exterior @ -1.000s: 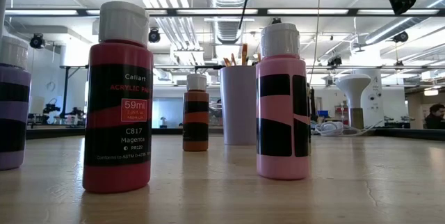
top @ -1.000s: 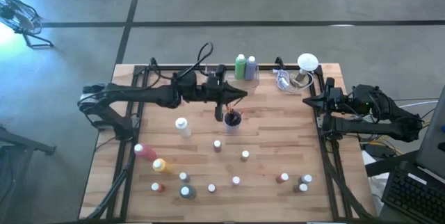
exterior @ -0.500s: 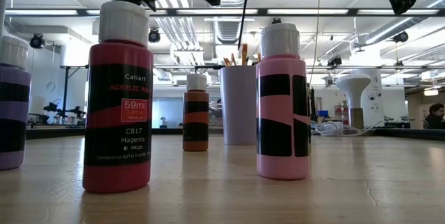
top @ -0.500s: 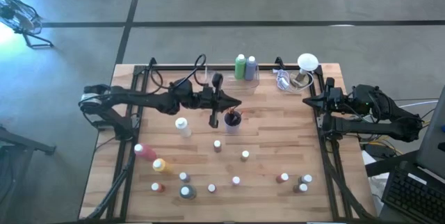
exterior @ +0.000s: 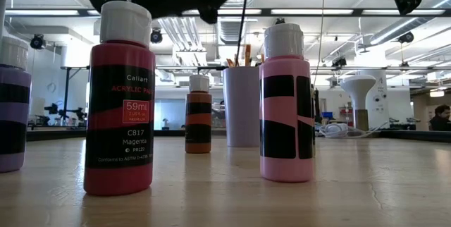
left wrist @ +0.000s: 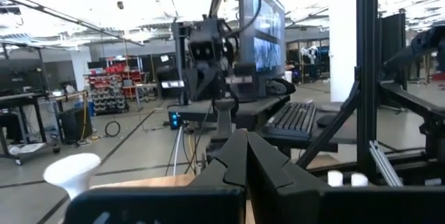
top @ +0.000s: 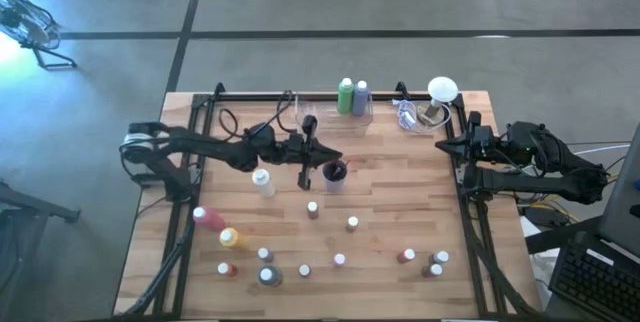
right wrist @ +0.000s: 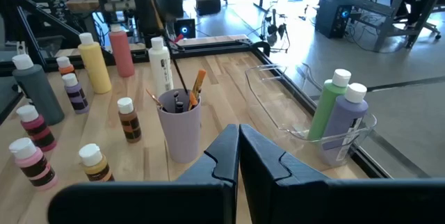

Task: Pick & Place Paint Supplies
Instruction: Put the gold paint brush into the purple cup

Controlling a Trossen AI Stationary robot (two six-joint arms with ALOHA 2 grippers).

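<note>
Currently: left gripper (top: pixel 312 154) holds a paintbrush (top: pixel 304 172) just over the lilac cup (top: pixel 334 173), above the wooden surface (top: pixel 400 202).
Left jaws are pressed together, pinching the thin dark brush, which hangs down from them over the cup; its tip sits close to the cup rim, contact unclear. More brushes stand inside the cup (right wrist: pixel 182 131). White tall bottle (top: pixel 263 182) stands on the cup's far side from the right arm. Small bottles scattered on the surface nearer the camera-side edge; green and lilac bottles in the clear tray (top: pixel 352 100) behind the cup. Right gripper (right wrist: pixel 238 156) waits at the surface's right edge, jaws pressed together, empty.
</note>
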